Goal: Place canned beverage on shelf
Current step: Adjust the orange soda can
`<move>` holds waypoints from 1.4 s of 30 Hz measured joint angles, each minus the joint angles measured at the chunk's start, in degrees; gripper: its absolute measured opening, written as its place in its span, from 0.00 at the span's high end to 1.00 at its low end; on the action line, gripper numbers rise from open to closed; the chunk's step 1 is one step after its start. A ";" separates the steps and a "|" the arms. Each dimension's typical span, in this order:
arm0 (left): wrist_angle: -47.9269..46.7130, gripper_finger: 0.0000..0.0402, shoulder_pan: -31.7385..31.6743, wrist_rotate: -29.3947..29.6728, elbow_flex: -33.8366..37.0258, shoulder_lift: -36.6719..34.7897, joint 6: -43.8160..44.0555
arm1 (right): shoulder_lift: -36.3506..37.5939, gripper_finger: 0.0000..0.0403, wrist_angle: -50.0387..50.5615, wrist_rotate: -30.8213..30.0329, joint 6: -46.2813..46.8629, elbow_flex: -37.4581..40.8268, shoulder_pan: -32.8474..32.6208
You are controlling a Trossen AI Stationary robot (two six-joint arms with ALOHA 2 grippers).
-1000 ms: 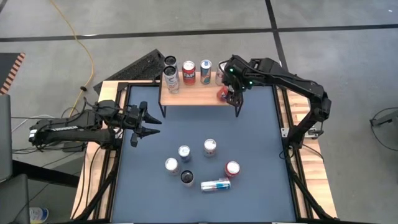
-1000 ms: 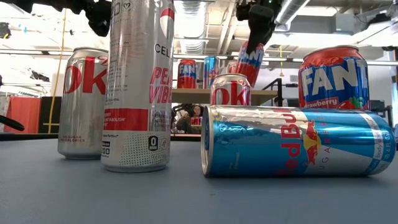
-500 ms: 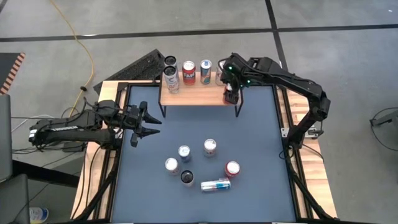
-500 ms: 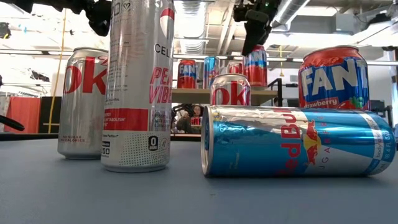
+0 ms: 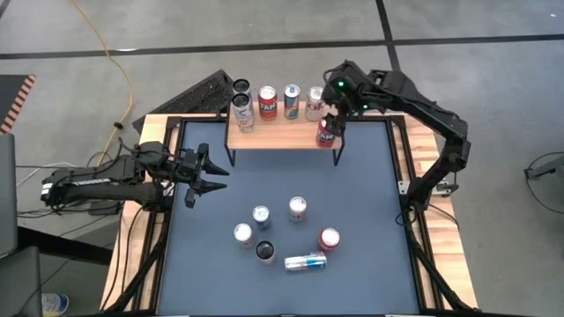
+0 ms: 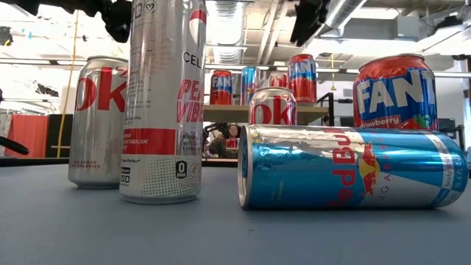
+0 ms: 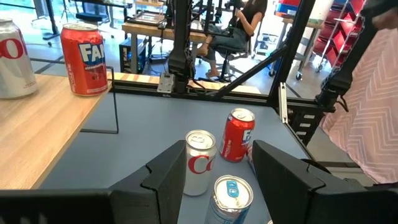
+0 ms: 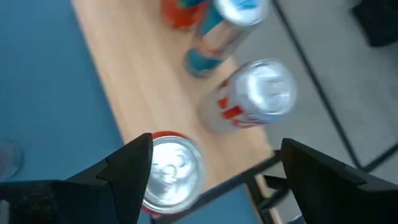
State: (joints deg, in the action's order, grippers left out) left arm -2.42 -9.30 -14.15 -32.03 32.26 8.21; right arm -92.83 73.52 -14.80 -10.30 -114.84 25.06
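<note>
Shelf: low light-wood rectangular shelf [image 5: 278, 132] on thin black metal legs, at the far end of the table.
Table: matte blue-grey table [image 5: 282, 264] with a wooden rim.
Cans on shelf: six cylindrical metal cans.
Cans on table: five upright, one blue-and-silver can lying on its side.
Placed can: red-and-silver canned beverage [image 5: 326, 134] upright at the shelf's right end.
Right claw [image 5: 336, 111]: fingers wide, empty, just above that can.
Left claw [image 5: 208, 174]: half-open, empty, over the table's left side.

place: lab/workshop | evidence: workbenches [image 7: 149, 28]; exposed ceiling ducts [image 6: 228, 18]
</note>
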 joint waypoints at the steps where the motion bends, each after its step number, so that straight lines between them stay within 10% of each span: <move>1: 0.00 0.57 0.01 0.00 0.00 0.00 0.01 | 0.33 0.18 0.77 -0.75 0.75 -0.96 -0.12; 8: 0.14 0.57 0.01 -0.02 0.00 -0.05 1.11 | 11.53 0.19 4.88 0.10 6.47 5.63 -1.53; 22: 2.30 0.57 0.01 0.04 0.00 -0.04 -0.08 | 37.76 0.23 -20.75 -15.68 23.06 52.90 -12.00; 42: 1.88 0.57 0.00 6.14 0.00 -0.03 0.50 | 30.72 0.69 -43.95 -24.21 17.64 62.57 -11.01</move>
State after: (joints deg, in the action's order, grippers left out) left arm -0.53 -9.30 -8.01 -32.03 32.23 8.71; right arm -62.11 29.57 -39.00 7.34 -52.27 14.04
